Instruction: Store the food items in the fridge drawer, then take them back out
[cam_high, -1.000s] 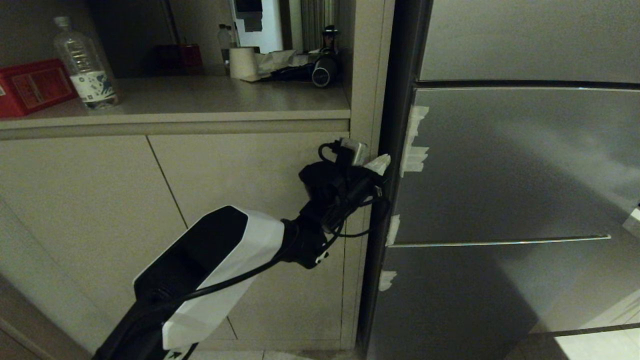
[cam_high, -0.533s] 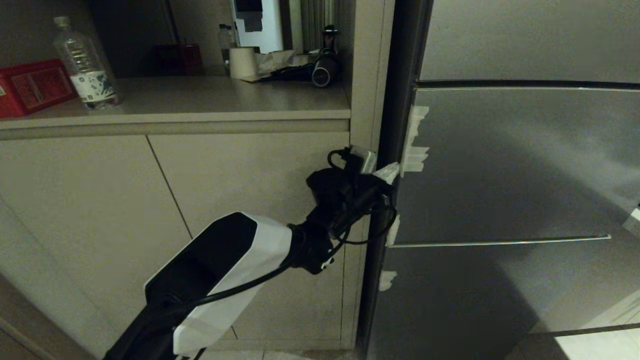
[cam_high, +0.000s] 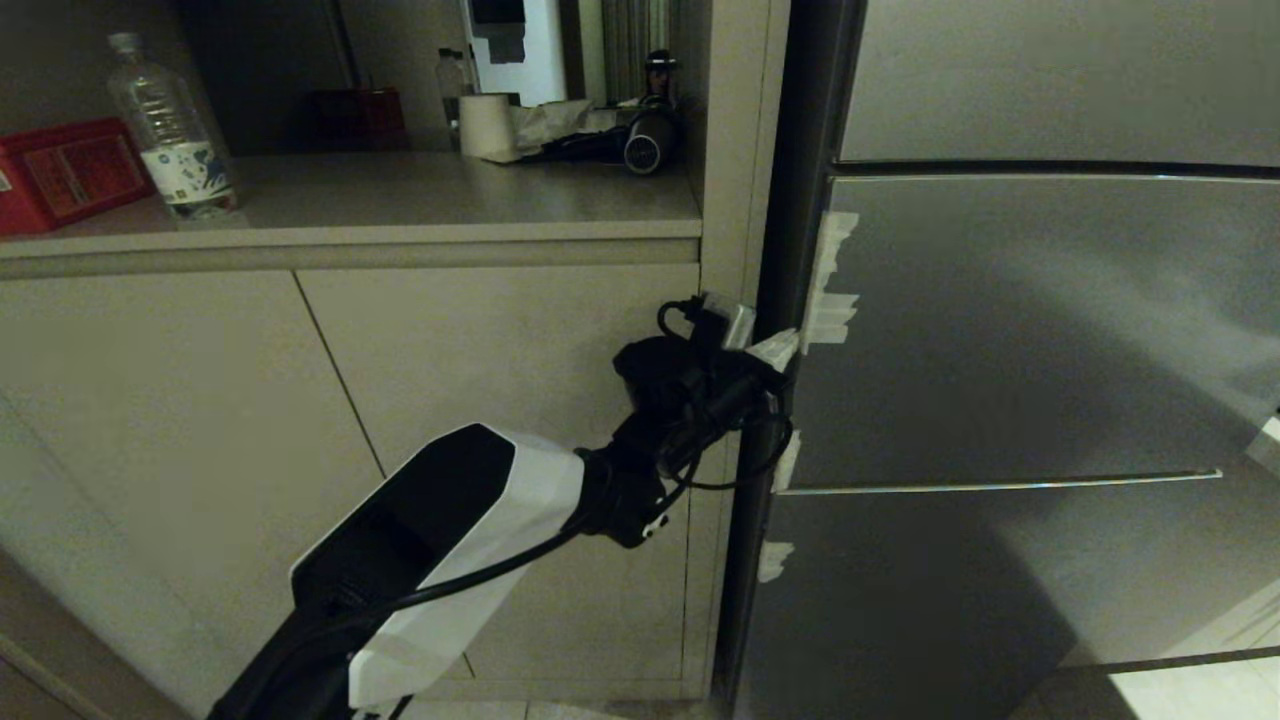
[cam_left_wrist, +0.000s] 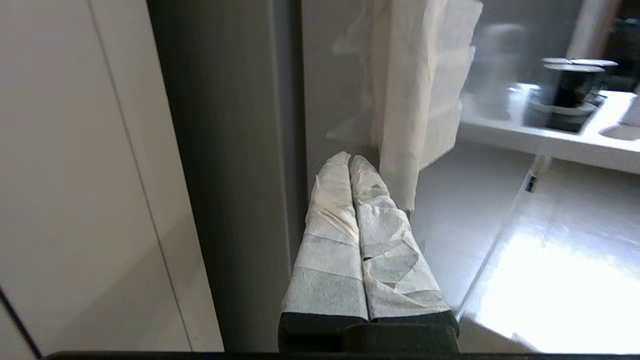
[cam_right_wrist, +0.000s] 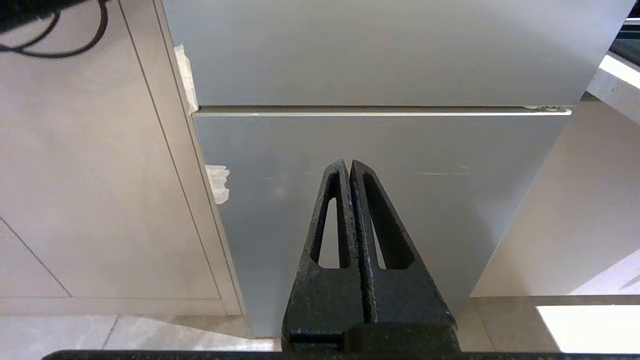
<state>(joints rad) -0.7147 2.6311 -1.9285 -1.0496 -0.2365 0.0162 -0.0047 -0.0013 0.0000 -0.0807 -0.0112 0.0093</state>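
The steel fridge (cam_high: 1020, 330) stands with its doors closed, so the food items and the fridge drawer are hidden. My left gripper (cam_high: 782, 348) (cam_left_wrist: 350, 159) is shut, its tape-wrapped fingers (cam_left_wrist: 332, 220) pressed together with nothing between them. Its tips sit at the left edge of the middle fridge door, just below a strip of white tape (cam_high: 830, 285) (cam_left_wrist: 415, 110). My right gripper (cam_right_wrist: 348, 164) is shut and empty, hanging low in front of the lower fridge door (cam_right_wrist: 380, 200); it is outside the head view.
Beige cabinet doors (cam_high: 330, 450) fill the left, under a counter (cam_high: 400, 200) with a water bottle (cam_high: 170, 125), a red box (cam_high: 65, 170) and a paper roll (cam_high: 487, 125). A dark gap (cam_high: 775, 350) runs between cabinet and fridge. More tape bits (cam_high: 785, 460) mark the door edge.
My left arm has pushed right and slightly forward, keeping the shut fingertips close to the fridge door's left edge. The right gripper has stayed still.
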